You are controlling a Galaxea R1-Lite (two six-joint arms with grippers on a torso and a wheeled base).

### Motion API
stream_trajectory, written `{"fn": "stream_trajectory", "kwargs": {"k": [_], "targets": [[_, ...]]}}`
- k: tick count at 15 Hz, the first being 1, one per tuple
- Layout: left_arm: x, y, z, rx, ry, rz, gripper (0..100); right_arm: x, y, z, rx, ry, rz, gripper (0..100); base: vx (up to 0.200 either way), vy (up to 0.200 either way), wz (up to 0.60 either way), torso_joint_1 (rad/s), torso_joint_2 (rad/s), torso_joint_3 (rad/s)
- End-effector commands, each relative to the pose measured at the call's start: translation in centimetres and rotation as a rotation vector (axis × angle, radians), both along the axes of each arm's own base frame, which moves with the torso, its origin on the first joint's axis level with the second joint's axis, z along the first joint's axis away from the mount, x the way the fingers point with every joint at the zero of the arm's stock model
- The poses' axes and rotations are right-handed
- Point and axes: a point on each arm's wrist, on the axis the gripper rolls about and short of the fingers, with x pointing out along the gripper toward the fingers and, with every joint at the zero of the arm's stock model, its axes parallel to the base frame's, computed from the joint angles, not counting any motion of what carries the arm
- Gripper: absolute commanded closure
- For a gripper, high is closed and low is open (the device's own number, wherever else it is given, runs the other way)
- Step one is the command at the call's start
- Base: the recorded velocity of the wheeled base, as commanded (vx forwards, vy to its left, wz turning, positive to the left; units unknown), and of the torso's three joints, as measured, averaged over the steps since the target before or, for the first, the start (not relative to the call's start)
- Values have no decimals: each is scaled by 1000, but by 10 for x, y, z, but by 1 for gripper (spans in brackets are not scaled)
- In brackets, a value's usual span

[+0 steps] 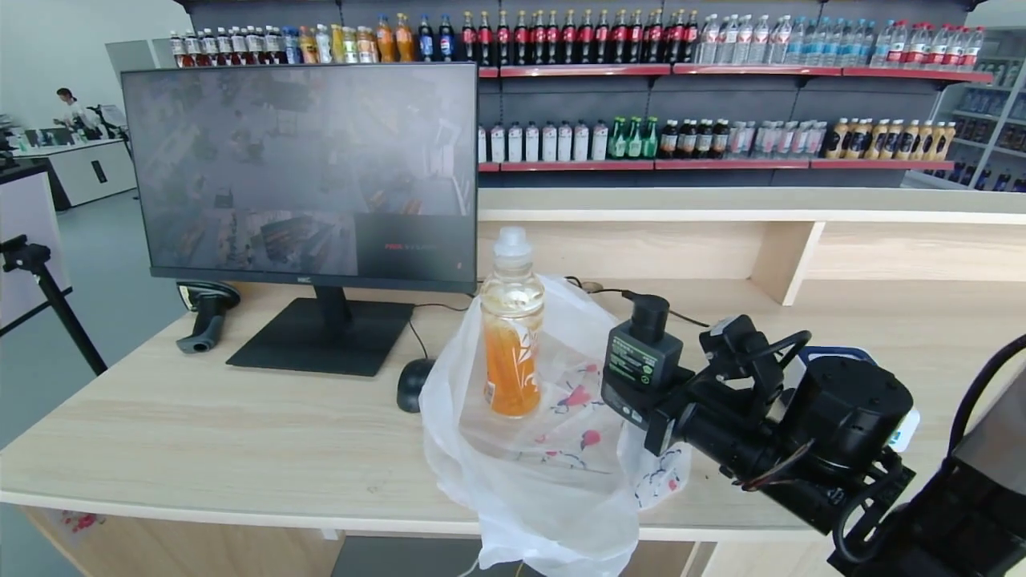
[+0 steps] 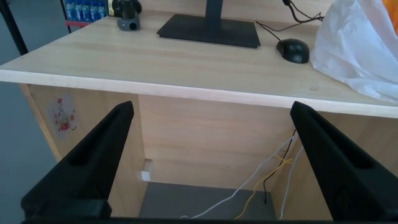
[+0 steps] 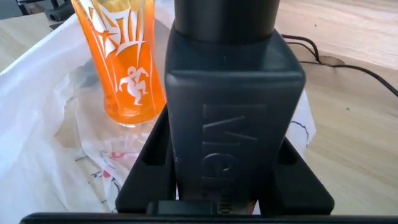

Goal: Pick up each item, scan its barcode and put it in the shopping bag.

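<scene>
Nearest the head camera, the right tool [image 1: 651, 405] is clamped on a dark bottle [image 1: 641, 357] with a green label, held upright just above the near right side of the white shopping bag [image 1: 545, 481]. That bag lies open on the counter [image 1: 200, 433], and an orange drink bottle [image 1: 511, 344] stands upright inside it, so one item looks packed. The dark bottle seems to be on its way in, though whether it has been scanned I cannot tell; the barcode scanner [image 1: 207, 316] rests well apart, on the counter's far left beside the monitor [image 1: 304, 172]. A white-and-blue object [image 1: 906, 429], mostly hidden behind the arm, may be an item left to do. From the left wrist, the left tool [image 2: 211, 112] hangs spread wide and holds nothing, in front of the counter and a little above its top, with the bag's near corner up on top. From the right wrist, the dark bottle sits gripped between the fingers, with the orange bottle just beyond it inside the bag's crumpled plastic.
</scene>
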Motion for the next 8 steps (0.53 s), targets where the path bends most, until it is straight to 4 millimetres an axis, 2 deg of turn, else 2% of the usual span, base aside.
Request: {"fn": "stream_trajectory", "kwargs": {"k": [1, 4, 8], "targets": [[0, 0, 0, 0, 0, 0, 0, 2, 11, -10, -15, 22, 28, 100, 0, 0, 0, 0, 0, 0], [0, 0, 0, 0, 0, 0, 0, -6, 21, -17, -30, 45, 69, 100, 0, 0, 0, 0, 0, 0], [0, 0, 0, 0, 0, 0, 0, 1, 15, -36, -63, 102, 42, 100, 0, 0, 0, 0, 0, 0]]}}
